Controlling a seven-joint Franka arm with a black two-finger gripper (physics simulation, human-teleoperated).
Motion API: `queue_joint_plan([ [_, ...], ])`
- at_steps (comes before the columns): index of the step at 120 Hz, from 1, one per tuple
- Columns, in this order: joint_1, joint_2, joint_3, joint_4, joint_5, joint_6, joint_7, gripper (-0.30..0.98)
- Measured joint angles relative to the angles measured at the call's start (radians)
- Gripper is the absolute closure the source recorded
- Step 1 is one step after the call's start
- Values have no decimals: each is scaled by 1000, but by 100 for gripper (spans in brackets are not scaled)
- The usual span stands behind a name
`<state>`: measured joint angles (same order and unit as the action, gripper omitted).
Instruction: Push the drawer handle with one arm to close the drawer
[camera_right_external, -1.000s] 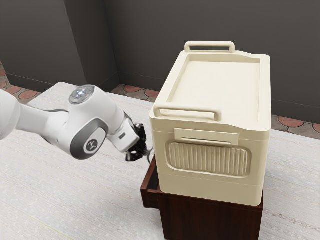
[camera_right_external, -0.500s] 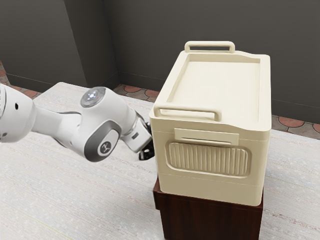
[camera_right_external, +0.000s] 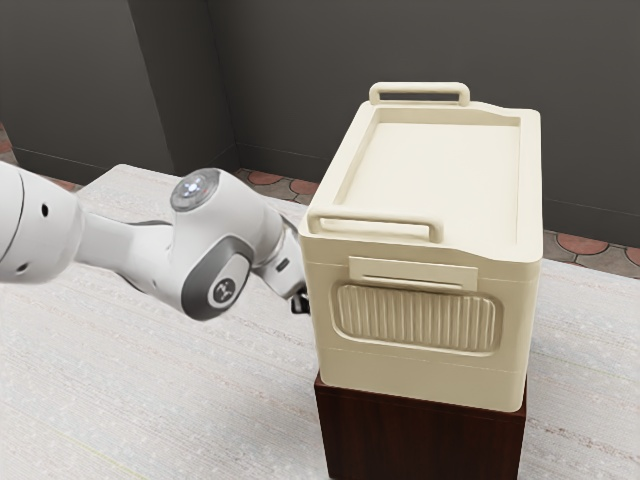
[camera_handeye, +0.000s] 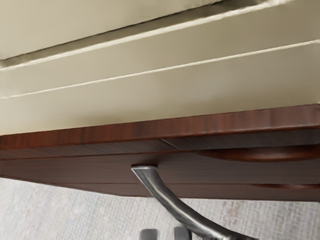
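Black gripper (camera_right_external: 300, 300) is against the exterior view's left side of the wooden cabinet, partly hidden behind the cream box. The dark brown cabinet (camera_right_external: 420, 435) has no drawer jutting out from its side there. From the wrist view, the drawer front (camera_handeye: 90, 170) lies close under the cabinet's top board, and a curved metal handle (camera_handeye: 172, 202) stands out from it. The gripper (camera_handeye: 165, 234) is right at the handle's outer part; whether they touch is unclear.
A large cream box (camera_right_external: 420, 370) with two raised handles sits on top of the cabinet, close beside the hand. The pale table (camera_right_external: 150, 400) extends around the cabinet, and a dark wall (camera_right_external: 330, 50) stands behind.
My hand has moved toward the exterior view's right, up to the cabinet. The drawer, which stuck out earlier, has slid in with it until it no longer projects in the exterior view.
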<state>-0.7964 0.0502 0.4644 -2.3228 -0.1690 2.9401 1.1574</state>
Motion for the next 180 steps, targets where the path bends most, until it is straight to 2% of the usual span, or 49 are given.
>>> queue_joint_plan([
  [20,-17,-68,10,-56,-4,-4,0,79],
  [45,-49,-100,91,-84,0,-7,3,79],
  [63,-12,-94,160,-79,3,-9,6,79],
  [76,49,-83,175,-57,2,-39,-1,79],
  [92,128,-61,178,26,9,-153,-31,79],
  [117,231,-40,177,239,139,-462,-146,79],
  [138,286,-40,170,336,205,-709,-277,78],
  [142,293,-41,168,342,215,-745,-302,75],
  [163,304,-44,164,357,262,-869,-409,37],
  [180,298,-44,163,365,267,-916,-478,19],
])
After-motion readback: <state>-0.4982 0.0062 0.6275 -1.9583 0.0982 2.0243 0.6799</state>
